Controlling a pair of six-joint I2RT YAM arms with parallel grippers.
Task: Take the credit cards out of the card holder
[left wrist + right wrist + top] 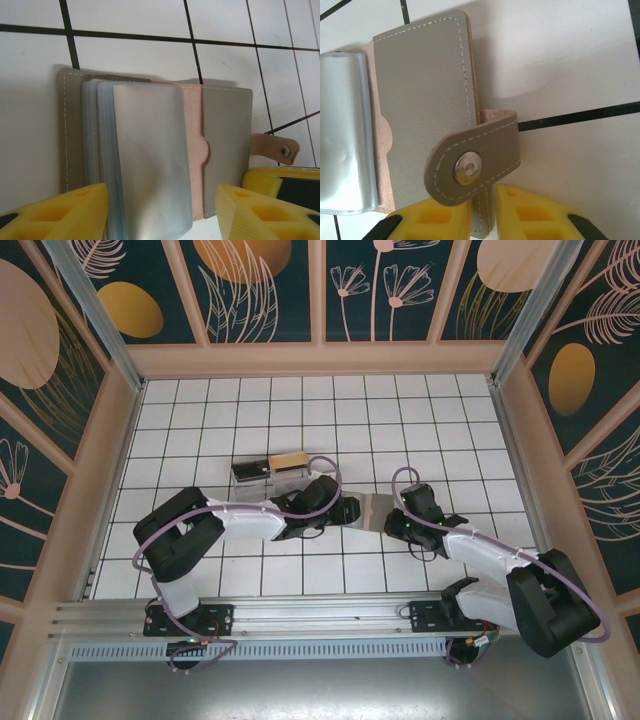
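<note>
Squarely between the two grippers lies the card holder (370, 510), opened flat on the white tiled table (300, 410) — a grey stitched wallet with a pink suede lining and a stack of clear sleeves (150, 150).

The left gripper (162, 212) hovers over one edge of it with its jaws well apart. The sleeve stack runs in between the yellow fingers (75, 210). One finger overlaps the stack's edge, and the other stands off over the grey cover with a gap showing, so they grip nothing. The top sleeve looks cloudy and plain, and I cannot tell whether a card sits in it.

The right gripper (482, 215) is narrow, its two pads on either side of the grey cover's edge — pinching it, as far as the wrist view shows. Just ahead of its fingertips the strap (475, 165) with its metal snap (466, 167) curls over the cover.

Beyond the left gripper, well apart from the holder, a clear compartmented tray stands on the tiles with a black piece and a tan piece side by side at its back.
</note>
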